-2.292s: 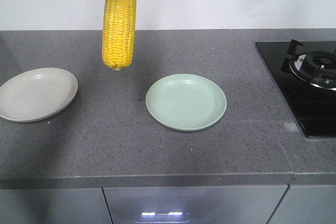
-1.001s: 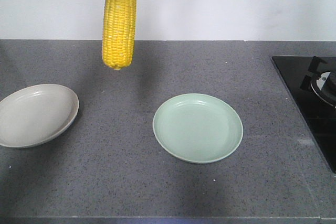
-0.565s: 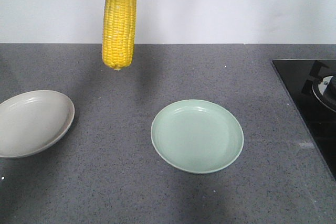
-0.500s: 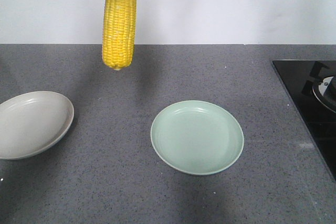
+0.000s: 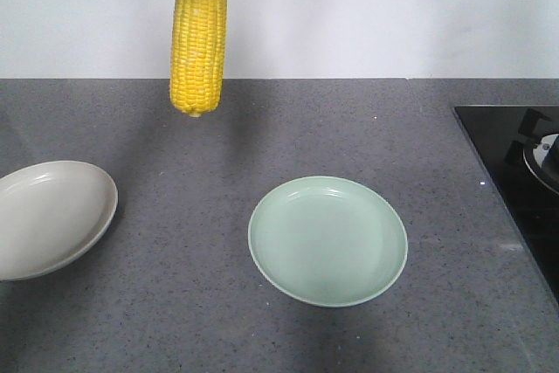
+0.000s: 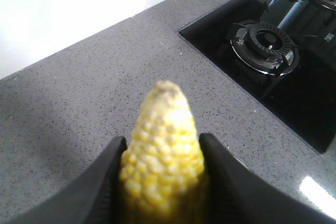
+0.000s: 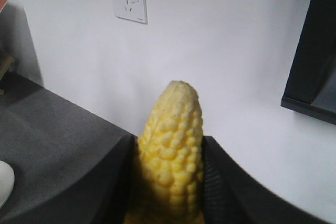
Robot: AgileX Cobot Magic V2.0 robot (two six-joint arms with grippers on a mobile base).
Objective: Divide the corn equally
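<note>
I grip a cob (image 5: 198, 44) in each claw, plates bare; next I lower onto green plate (image 5: 327, 240) at 5 o'clock.

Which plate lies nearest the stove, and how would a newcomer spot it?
Start at the black glass stove at the right edge of the speckled grey countertop. Moving left, the first dish is the round pale green plate, lying bare near the counter's middle. Its neighbour, the beige plate, sits at the far left edge, partly cropped.
</note>
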